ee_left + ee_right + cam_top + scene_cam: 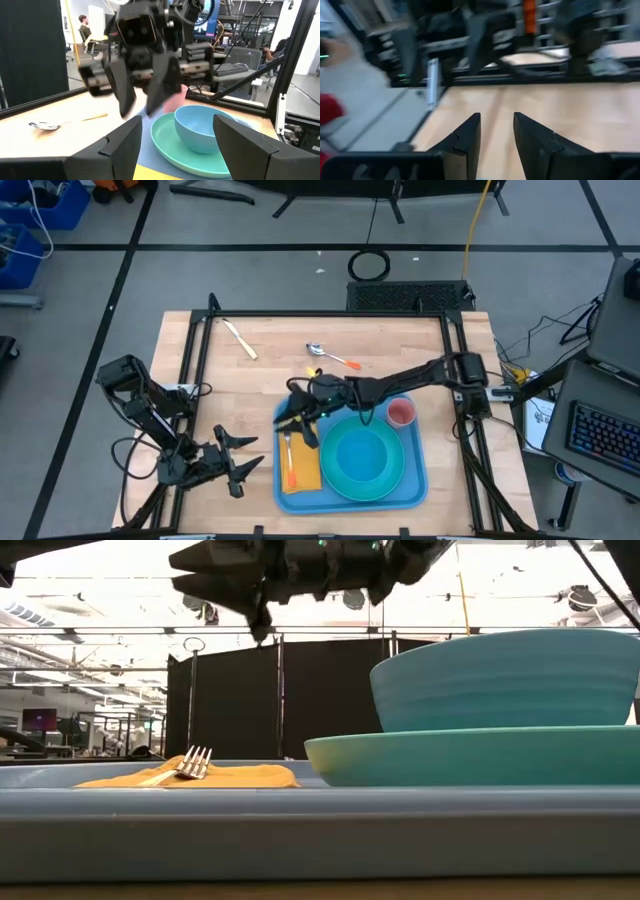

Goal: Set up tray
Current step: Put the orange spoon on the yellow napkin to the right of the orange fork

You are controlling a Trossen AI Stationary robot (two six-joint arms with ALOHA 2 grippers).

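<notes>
The tray (415, 485) already carries plate, bowl, cup, napkin and fork; beyond it spoon (330, 356) and knife (240, 339) are left, with both tools (300, 415) (235, 460) apart, empty.

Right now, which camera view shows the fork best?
The high view shows it best: the whole fork lies on the orange napkin at the left end of the blue tray. The low view shows only its tines from the side. Neither wrist view shows it.

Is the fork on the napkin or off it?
On it: the fork lies lengthwise on the yellow-orange napkin inside the tray.
</notes>
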